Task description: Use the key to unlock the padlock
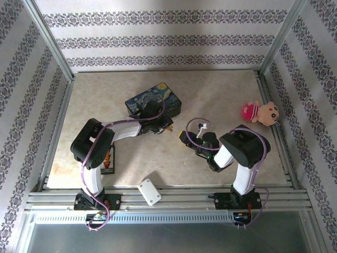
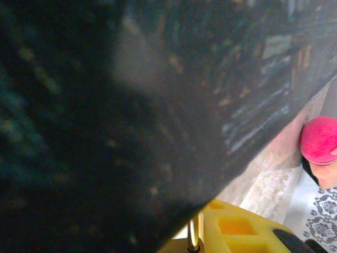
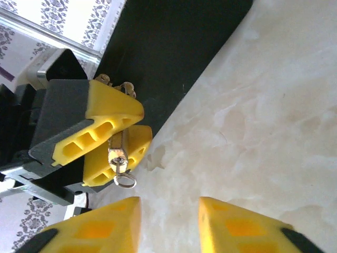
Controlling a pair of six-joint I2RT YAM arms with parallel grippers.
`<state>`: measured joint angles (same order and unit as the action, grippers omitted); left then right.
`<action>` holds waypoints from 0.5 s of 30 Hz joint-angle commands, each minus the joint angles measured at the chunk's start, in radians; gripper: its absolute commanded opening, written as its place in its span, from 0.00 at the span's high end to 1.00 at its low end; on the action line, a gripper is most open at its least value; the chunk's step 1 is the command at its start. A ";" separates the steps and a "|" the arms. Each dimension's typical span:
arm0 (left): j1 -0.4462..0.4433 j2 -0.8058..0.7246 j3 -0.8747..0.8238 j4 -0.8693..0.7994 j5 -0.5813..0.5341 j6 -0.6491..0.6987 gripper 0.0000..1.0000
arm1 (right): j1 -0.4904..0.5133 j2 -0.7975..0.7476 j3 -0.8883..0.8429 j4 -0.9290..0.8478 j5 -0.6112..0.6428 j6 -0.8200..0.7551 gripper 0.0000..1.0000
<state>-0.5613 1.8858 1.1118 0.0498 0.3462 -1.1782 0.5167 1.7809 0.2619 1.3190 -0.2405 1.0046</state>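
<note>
Padlock [image 3: 117,154]: small piece of silver and brass metal with a thin wire ring hanging from its lower end, pinched in the left claw [image 3: 142,124] just beside the painted box [image 1: 155,101].
Left claw: closed tight on the padlock.
Right claw [image 3: 169,208]: fingers parted with nothing between them, over bare counter [image 3: 263,105] near the left claw.
Left wrist view: box blurred and very close; padlock [image 2: 193,234] seen as a silver rod meeting brass beside a yellow finger [image 2: 237,229]; pink plush toy [image 2: 321,139] at right.
Top view: white block [image 1: 149,191] at the near edge.
</note>
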 commanded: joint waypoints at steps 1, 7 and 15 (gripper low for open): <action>-0.020 0.007 -0.026 -0.029 0.111 -0.035 1.00 | 0.000 -0.052 -0.013 -0.047 0.007 -0.033 0.73; -0.020 -0.002 -0.027 -0.036 0.108 -0.029 1.00 | 0.017 -0.035 0.036 -0.084 -0.021 -0.038 0.73; -0.020 0.002 -0.026 -0.035 0.112 -0.028 1.00 | 0.039 0.044 0.141 -0.042 -0.083 -0.017 0.76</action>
<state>-0.5613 1.8854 1.1107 0.0498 0.3473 -1.1744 0.5465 1.8038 0.3687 1.2377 -0.2840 0.9897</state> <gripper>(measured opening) 0.282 0.237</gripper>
